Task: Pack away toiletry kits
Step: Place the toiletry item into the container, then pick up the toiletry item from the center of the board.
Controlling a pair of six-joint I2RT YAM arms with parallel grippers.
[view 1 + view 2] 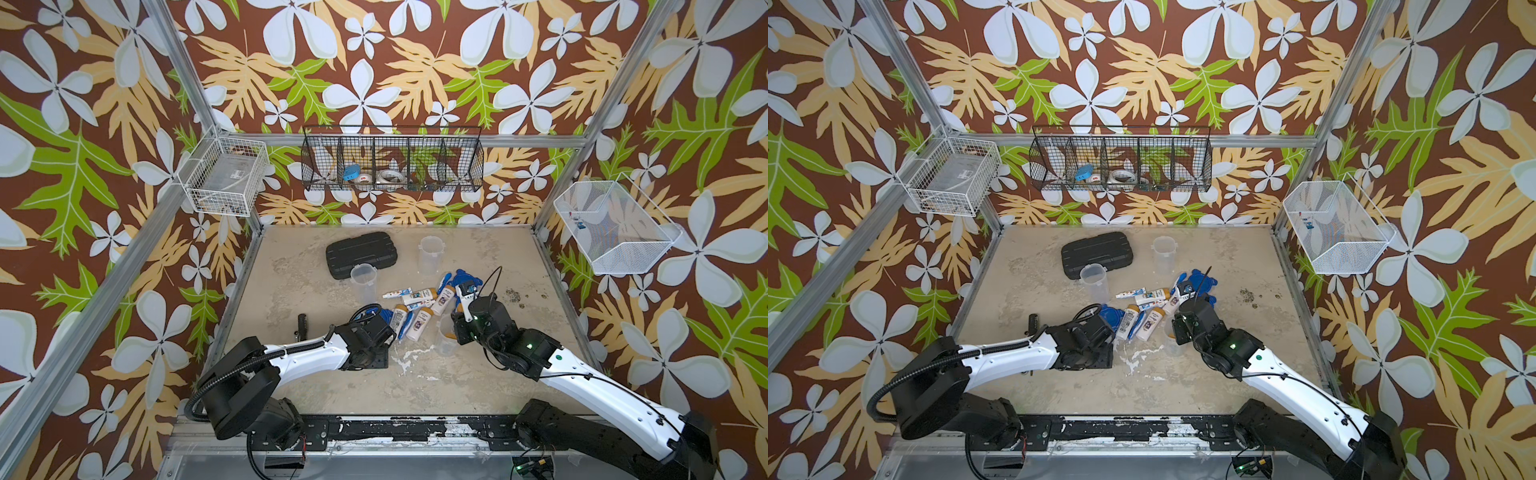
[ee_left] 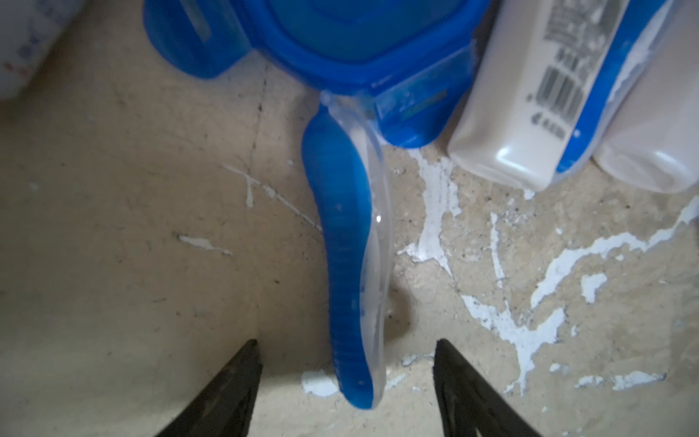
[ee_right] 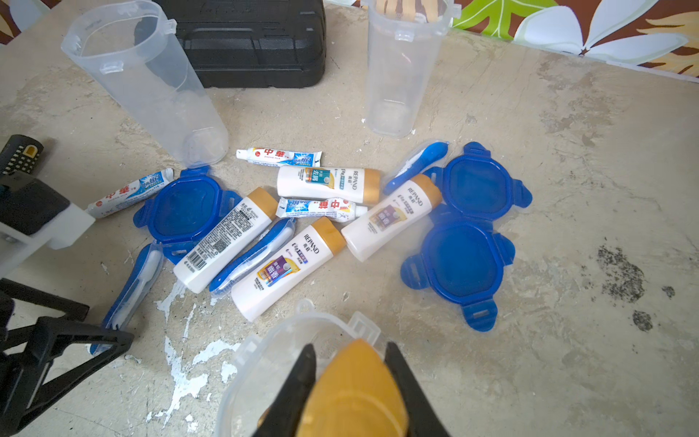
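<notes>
Right wrist view: the right hand (image 3: 350, 344) hangs over a clear tumbler (image 3: 261, 363) standing on the tabletop (image 3: 567, 170). Its two black fingers (image 3: 299, 382) sit close on either side of the orange-tan cap of a white bottle (image 3: 353, 389) that stands inside that tumbler. Whether they press on the cap or stand just clear of it cannot be told.

Beyond the tumbler the rest of the kit lies in a loose pile:
- four more white bottles (image 3: 329, 183) on their sides;
- three toothpaste tubes (image 3: 280, 157);
- three blue toothbrushes (image 3: 253, 257) in clear sleeves;
- three blue clip lids (image 3: 461, 261), two of them touching.

Behind the pile stand two empty tumblers (image 3: 404, 64), one just in front of the black ribbed case (image 3: 249, 38).

In the left wrist view the left hand (image 2: 347, 342) is low over the tabletop with its fingers (image 2: 234, 386) well apart and nothing in them. The end of a toothbrush handle (image 2: 340, 227) lies between the two tips without touching either. The far end of this brush runs up to a blue lid (image 2: 340, 38), and a bottle (image 2: 529, 94) lies just beside that lid.

In both top views the pile sits mid-tabletop between the two arms, with the filled tumbler (image 1: 445, 345) at its near right edge.
</notes>
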